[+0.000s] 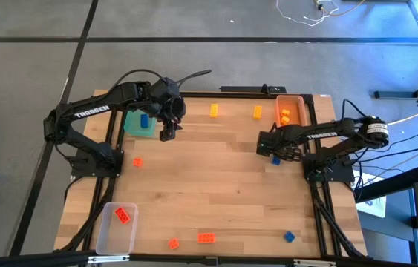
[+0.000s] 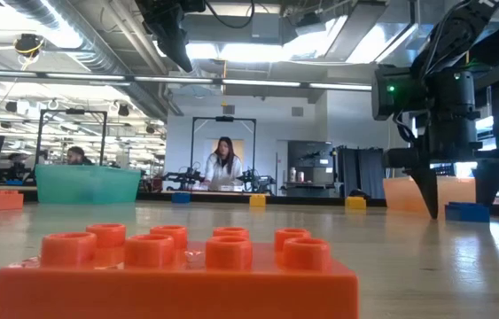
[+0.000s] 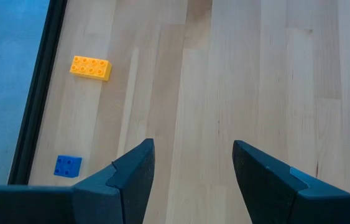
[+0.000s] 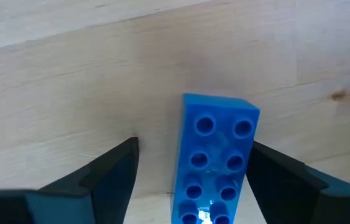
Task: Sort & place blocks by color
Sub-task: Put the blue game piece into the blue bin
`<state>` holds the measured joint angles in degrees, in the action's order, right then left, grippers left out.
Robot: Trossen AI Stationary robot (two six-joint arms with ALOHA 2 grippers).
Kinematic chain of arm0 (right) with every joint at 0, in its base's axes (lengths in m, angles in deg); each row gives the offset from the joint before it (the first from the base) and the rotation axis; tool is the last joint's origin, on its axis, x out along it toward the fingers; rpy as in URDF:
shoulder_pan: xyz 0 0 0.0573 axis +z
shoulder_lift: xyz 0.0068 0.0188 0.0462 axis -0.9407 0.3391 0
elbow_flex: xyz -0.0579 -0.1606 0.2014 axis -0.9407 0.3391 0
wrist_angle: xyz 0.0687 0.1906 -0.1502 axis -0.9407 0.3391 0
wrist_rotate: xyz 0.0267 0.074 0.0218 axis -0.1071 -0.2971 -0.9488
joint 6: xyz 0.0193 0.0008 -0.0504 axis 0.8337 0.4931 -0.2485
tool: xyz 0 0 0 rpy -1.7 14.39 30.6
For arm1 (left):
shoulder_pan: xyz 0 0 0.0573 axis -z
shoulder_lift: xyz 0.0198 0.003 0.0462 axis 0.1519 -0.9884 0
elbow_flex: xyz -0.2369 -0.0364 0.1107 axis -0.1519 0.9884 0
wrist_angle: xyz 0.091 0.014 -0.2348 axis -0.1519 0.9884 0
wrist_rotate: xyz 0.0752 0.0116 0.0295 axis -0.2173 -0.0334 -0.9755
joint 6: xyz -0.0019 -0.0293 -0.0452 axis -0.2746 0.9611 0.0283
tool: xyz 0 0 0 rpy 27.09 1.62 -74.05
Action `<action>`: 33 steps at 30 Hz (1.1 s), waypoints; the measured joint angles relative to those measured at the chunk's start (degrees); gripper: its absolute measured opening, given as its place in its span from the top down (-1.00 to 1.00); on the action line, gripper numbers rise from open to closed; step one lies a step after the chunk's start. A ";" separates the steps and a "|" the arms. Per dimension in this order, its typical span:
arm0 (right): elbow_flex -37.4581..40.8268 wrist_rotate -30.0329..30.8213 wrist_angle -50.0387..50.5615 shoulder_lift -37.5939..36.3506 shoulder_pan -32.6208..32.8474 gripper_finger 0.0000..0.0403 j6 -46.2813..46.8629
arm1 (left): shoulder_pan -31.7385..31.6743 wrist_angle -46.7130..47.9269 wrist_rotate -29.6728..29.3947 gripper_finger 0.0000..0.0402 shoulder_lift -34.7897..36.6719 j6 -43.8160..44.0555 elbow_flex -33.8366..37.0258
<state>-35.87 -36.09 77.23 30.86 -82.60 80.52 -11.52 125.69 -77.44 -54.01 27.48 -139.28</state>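
This is a robotics lab in an open industrial hall. The low view looks past the wooden table (image 1: 216, 185) to exposed ceiling ducts (image 2: 81, 35) and strip lighting. Beyond the fingertips of both arms, more robot arms (image 2: 183, 177) stand on a far bench, where a person (image 2: 223, 164) works. Another person (image 2: 75, 156) sits at a desk among metal frames.

I see my right end effector (image 1: 275, 157) low at the right of the frame, fingers spread either side of a block (image 4: 215, 165) lying on the tabletop (image 1: 216, 185). My left end effector (image 1: 168, 133) hangs up in the upper left, beside a tray (image 1: 139, 124) with one block (image 1: 145, 122) in it. Another tray (image 1: 116, 230) sits lower left, a third (image 1: 292, 108) upper right.
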 joint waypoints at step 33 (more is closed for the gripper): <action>0.07 -2.59 -3.17 0.00 0.02 0.31 -9.70 | -0.02 0.01 -0.01 -0.03 -0.01 0.00 0.00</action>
<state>-35.80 -38.68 74.05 30.86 -82.58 70.82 -11.54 125.69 -77.45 -54.02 27.48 -139.28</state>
